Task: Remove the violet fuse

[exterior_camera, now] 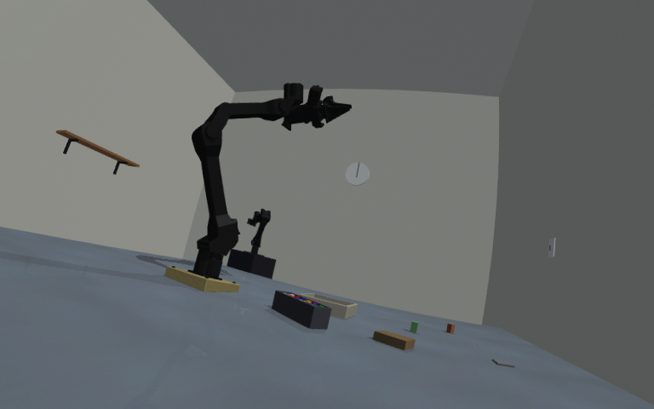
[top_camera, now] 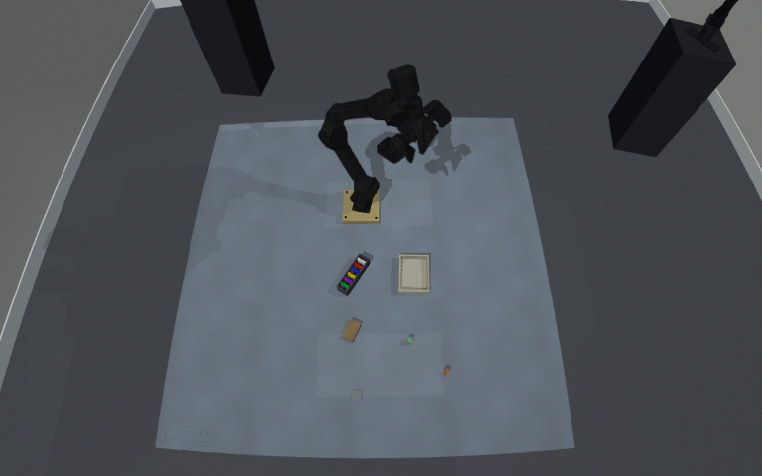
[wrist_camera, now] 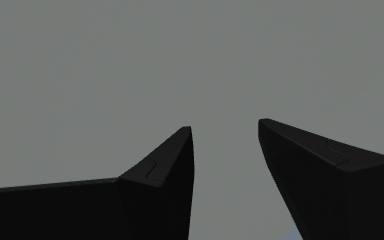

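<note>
The violet fuse [top_camera: 348,279] [exterior_camera: 314,303] sits in the dark fuse block [exterior_camera: 294,311], between the yellow fuse [top_camera: 351,275] and the green fuse [top_camera: 344,285]. White, red and blue fuses fill the rest of the row. The block lies slantwise on the table. The beige tray [top_camera: 413,291] [exterior_camera: 344,309] stands to the right of the block in the top view and holds nothing. My gripper [top_camera: 417,156] [exterior_camera: 350,106] [wrist_camera: 224,132] is open and empty, high above the table, pointing roughly level. The wrist view shows neither block nor tray.
A brown block [top_camera: 352,330] [exterior_camera: 392,340] lies beyond the fuse block. A small green piece [top_camera: 409,340] [exterior_camera: 414,327], an orange piece [top_camera: 446,371] [exterior_camera: 450,328] and a flat grey piece [top_camera: 357,394] [exterior_camera: 502,363] lie farther out. My arm stands on a yellow base plate [top_camera: 361,220] [exterior_camera: 186,279].
</note>
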Robot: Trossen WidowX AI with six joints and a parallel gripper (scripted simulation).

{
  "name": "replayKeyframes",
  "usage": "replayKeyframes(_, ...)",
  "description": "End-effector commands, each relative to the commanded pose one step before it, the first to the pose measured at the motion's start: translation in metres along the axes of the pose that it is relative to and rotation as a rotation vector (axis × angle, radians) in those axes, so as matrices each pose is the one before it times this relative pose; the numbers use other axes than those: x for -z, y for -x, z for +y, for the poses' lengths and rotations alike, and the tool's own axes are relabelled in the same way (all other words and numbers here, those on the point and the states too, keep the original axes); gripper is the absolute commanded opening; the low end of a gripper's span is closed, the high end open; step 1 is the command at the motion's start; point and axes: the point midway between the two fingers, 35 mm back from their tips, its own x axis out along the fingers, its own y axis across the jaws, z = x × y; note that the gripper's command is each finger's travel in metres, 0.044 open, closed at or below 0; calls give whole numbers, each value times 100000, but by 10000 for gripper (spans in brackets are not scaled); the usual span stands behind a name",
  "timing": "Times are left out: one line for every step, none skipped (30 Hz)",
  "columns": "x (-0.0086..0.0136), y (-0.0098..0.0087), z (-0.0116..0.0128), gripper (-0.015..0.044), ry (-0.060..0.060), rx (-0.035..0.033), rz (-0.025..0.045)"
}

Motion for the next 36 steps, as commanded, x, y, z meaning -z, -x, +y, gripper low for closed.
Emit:
replayKeyframes(176,-119,-35,125,1527,160,126)
replayKeyframes(528,-362,-112,98,4564,506,419)
replayKeyframes(882,-627,-197,74,7547,917,834)
replayKeyframes(1071,-793,-240,74,8982,1207,1241)
replayKeyframes(1081,-834,-233,74,8854,1290,1511)
replayKeyframes(1093,-873,-225,74,8714,1342,1789)
replayKeyframes(1105,-909,-217,74,8563,1363,2072)
replayKeyframes(1117,-943,-209,74,8401,1351,2356)
replayKeyframes(1130,-975,-200,74,8229,1307,2639)
replayKeyframes(1143,-1004,-190,74,8046,1231,2916)
replayKeyframes(1289,-1099,-74,74,8412,810,3626)
replayKeyframes(1306,-1137,-61,74,8232,652,3937)
replayKeyframes(1314,-1164,-47,74,7977,452,4202)
replayKeyframes(1321,-1187,-31,74,7713,218,4443)
replayKeyframes(1327,-1207,-15,74,7439,-47,4657)
replayKeyframes(1333,-1224,3,74,7157,-340,4839)
replayKeyframes(1338,-1237,22,74,6868,-657,4988)
replayKeyframes(1341,-1247,42,74,6573,-995,5100)
replayKeyframes(1343,-1253,64,74,6273,-1351,5173)
replayKeyframes(1342,-1256,87,74,5970,-1719,5205)
replayKeyframes(1406,-1231,58,74,3602,-2229,5192)
replayKeyframes(1374,-1194,57,74,3189,-2457,5060)
replayKeyframes(1365,-1177,56,74,2967,-2700,4996)
replayKeyframes(1329,-1142,50,74,3024,-2837,4831)
replayKeyframes(1270,-1090,45,74,3255,-2891,4574)
replayKeyframes(1200,-1031,47,74,3507,-2908,4260)
replayKeyframes(1141,-980,58,74,3645,-2971,3961)
replayKeyframes(1117,-954,84,74,3551,-3171,3733)
replayKeyframes(1105,-938,115,74,3363,-3425,3518)
replayKeyframes(1092,-920,145,74,3179,-3663,3280)
replayKeyframes(1252,-1042,207,74,3469,-4534,3486)
replayKeyframes(1351,-1111,274,74,3545,-5297,3392)
replayKeyframes(1316,-1076,321,74,3272,-5578,2892)
replayKeyframes(1277,-1038,366,74,3012,-5812,2360)
replayKeyframes(1235,-998,408,74,2765,-5995,1800)
replayKeyframes(1188,-956,447,74,2532,-6124,1220)
